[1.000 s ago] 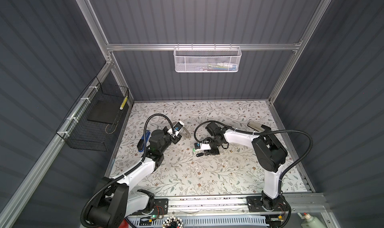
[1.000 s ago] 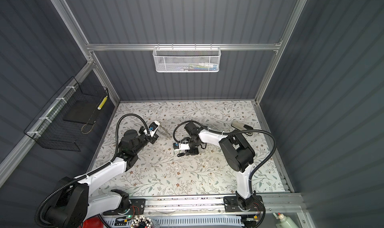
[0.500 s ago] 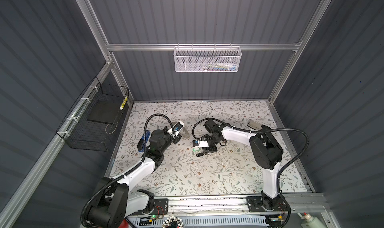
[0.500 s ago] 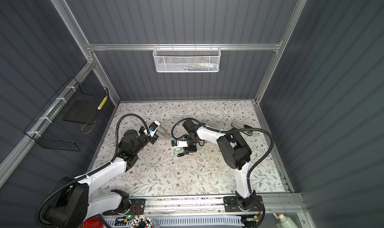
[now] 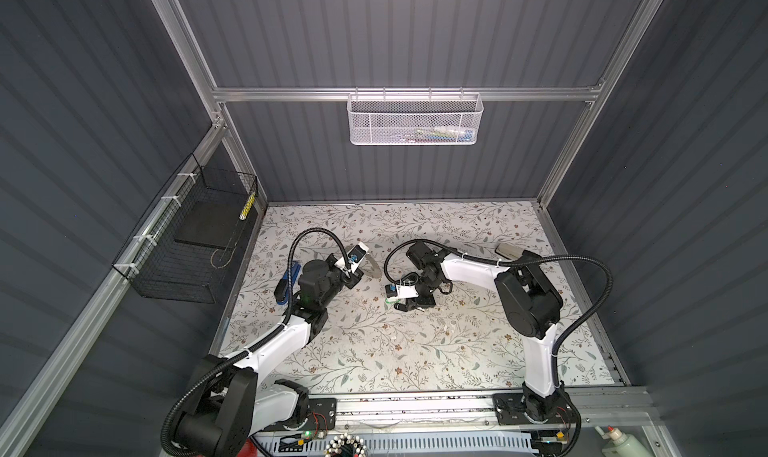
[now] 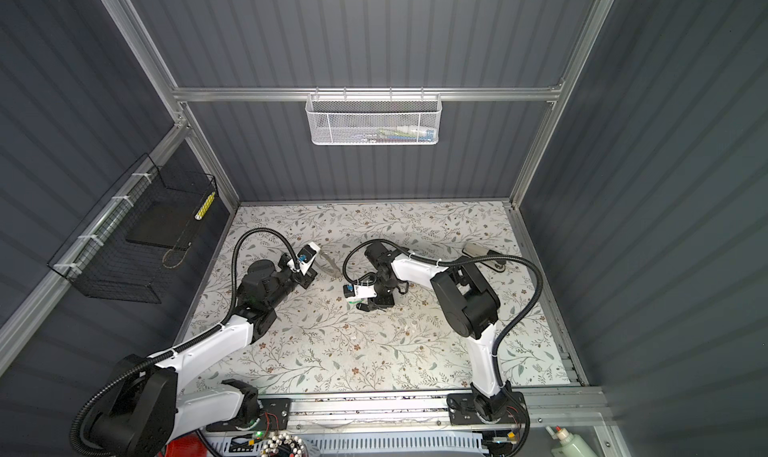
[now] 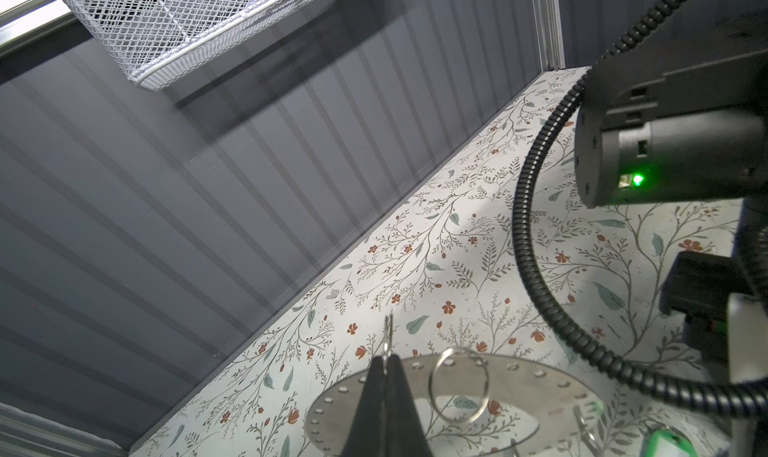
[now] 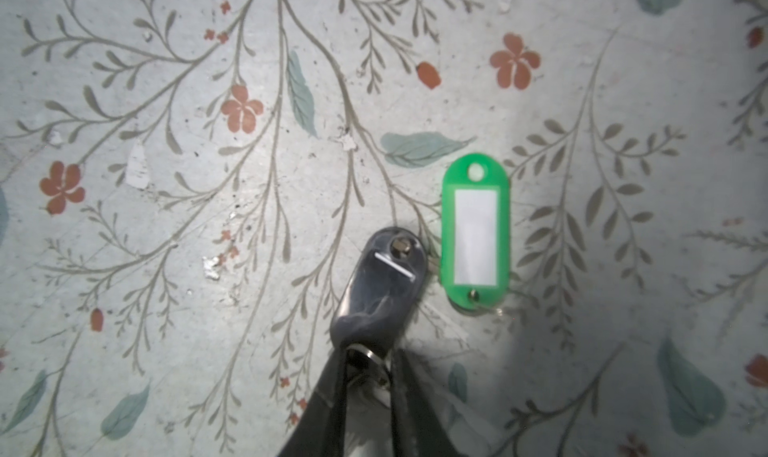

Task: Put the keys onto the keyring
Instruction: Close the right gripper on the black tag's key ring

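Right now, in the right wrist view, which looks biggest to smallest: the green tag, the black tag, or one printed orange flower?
1. green tag and black tag: fairly close, but the green one looks bigger.
2. orange flower: clearly smallest.

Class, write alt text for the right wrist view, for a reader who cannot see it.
The right gripper straddles the ring end of a black tag on a floral table; a white-labelled green tag lies flat beside it.
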### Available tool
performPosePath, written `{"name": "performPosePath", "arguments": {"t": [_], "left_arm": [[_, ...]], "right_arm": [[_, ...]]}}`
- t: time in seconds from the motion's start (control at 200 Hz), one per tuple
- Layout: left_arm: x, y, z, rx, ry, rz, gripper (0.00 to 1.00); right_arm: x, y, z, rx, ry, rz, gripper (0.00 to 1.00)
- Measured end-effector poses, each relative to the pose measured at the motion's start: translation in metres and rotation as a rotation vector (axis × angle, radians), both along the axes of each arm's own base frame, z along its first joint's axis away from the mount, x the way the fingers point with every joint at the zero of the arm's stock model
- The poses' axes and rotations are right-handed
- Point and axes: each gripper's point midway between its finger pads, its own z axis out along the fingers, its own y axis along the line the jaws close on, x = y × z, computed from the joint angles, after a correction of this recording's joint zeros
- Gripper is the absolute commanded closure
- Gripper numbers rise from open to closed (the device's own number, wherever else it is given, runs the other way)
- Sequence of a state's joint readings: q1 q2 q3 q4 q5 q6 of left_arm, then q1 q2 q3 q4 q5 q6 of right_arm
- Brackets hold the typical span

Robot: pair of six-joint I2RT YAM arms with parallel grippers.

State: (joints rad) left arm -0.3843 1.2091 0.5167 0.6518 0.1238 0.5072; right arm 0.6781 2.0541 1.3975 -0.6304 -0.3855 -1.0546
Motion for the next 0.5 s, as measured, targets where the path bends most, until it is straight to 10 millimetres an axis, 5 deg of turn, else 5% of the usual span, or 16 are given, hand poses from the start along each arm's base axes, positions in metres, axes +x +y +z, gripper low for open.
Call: {"name": "performPosePath", "arguments": {"t": [0.5], "left_arm": [[0.0000, -0.0001, 0.0000, 0.000, 0.000, 0.000, 1.00]], "right_arm": [[0.0048, -0.0075, 0.0069, -0.033, -0.052, -0.028, 0.90]]}}
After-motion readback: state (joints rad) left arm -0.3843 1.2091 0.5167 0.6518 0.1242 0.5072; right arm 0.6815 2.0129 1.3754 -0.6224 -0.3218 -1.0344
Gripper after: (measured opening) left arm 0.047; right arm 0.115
